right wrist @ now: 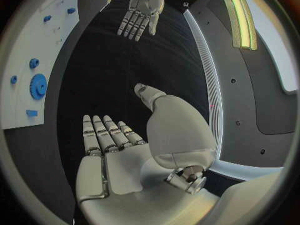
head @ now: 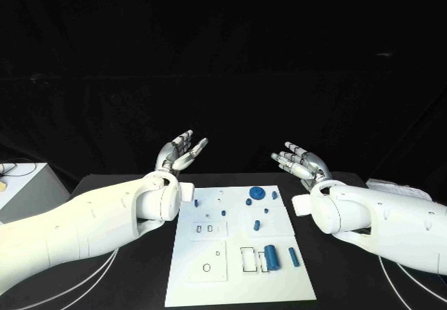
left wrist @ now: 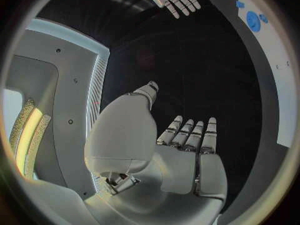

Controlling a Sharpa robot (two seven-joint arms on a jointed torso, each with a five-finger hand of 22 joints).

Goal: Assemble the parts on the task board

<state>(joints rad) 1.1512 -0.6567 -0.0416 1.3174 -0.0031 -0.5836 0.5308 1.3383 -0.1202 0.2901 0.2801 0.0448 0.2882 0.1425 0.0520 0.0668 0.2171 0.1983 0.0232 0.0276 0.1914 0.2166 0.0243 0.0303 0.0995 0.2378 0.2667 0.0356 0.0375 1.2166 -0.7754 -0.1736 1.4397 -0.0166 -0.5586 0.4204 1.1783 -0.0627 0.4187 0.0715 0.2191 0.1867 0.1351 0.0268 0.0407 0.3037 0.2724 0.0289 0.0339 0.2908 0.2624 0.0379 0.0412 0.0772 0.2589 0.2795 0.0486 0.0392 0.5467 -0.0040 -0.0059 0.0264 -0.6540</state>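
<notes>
The blue parts [head: 270, 256] lie on the task board [head: 238, 284], on the desk [head: 335, 290], below and between both hands. The left hand [head: 183, 152] and right hand [head: 300, 161] hang open, holding nothing. No step is started; next, one hand must reach down and pick a part.

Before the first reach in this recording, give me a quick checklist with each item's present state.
1. Left hand holds nothing, fingers apart: ok.
2. Right hand holds nothing, fingers apart: ok.
3. Both hands raised above the level of the white board, clear of it: ok.
4. Blue gear lies on the board near its far edge, unobstructed: ok.
5. Big blue cylinder lies near the board's near right part, free to grasp: ok.
6. Whether the small blue pieces are seated in their holes: cannot tell.
</notes>
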